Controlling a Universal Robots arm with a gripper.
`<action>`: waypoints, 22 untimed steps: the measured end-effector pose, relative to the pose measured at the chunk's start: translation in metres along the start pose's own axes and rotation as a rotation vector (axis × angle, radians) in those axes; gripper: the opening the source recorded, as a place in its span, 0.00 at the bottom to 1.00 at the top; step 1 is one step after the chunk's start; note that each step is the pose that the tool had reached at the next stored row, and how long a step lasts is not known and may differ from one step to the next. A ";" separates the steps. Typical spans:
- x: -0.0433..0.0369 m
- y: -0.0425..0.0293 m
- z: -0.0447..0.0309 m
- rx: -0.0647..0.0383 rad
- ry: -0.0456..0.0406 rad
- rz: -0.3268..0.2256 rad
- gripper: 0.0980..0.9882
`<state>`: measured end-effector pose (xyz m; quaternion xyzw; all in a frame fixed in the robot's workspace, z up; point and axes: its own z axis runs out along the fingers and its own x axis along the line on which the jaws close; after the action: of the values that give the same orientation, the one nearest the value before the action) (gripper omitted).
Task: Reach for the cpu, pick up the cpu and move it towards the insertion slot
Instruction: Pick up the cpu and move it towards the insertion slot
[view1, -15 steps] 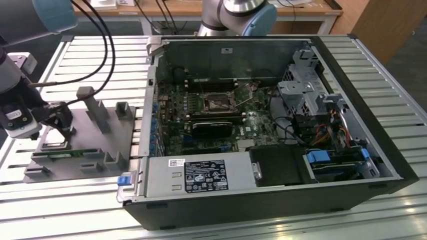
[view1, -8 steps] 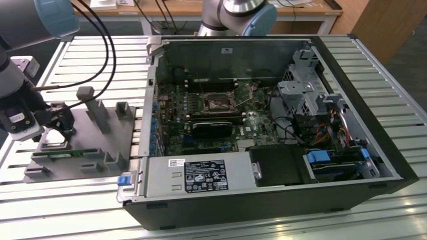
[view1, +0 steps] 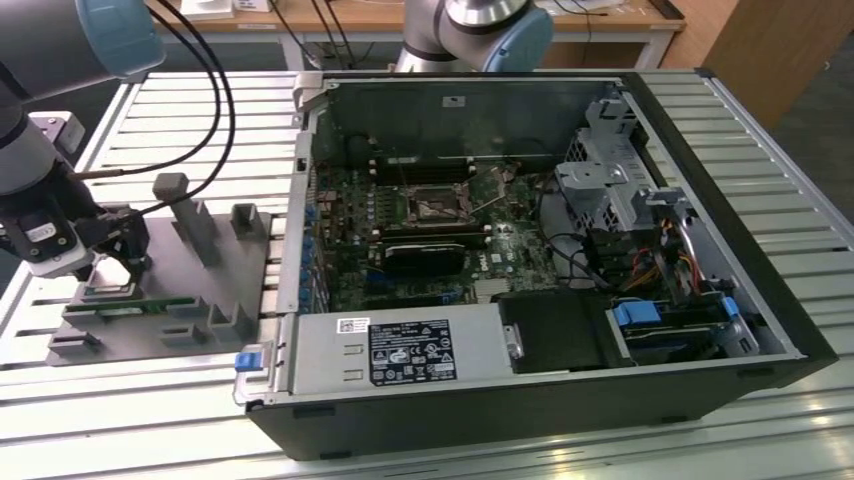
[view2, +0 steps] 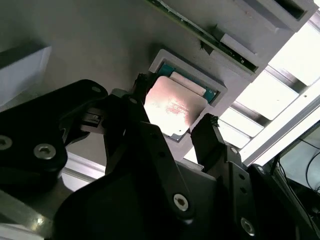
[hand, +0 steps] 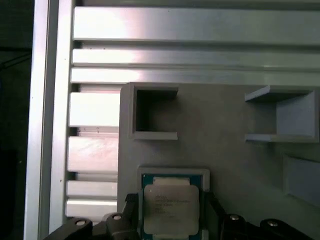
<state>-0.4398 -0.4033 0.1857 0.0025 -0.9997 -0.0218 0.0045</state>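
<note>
While the gripper (view2: 176, 100) hangs over the grey fixture (hand: 225, 150), its fingers (view2: 207, 132) stand spread, one at each side of the cpu (hand: 171, 202), close to its edges but not plainly gripping. The cpu lies flat between them in a square recess. It looks light, stiff and thin, slick on top and probably delicate beneath, so opposite edges seem the place to pinch. The insertion slot (view1: 434, 207) lies well away from the fingers.
</note>
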 end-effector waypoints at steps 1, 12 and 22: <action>0.0011 0.0000 0.0004 0.000 0.0000 0.000 0.60; 0.0032 0.0000 0.0020 0.000 -0.0081 0.000 0.60; 0.0032 0.0000 0.0016 0.000 -0.0082 0.000 0.58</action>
<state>-0.4430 -0.4032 0.1842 0.0026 -0.9998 -0.0219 0.0005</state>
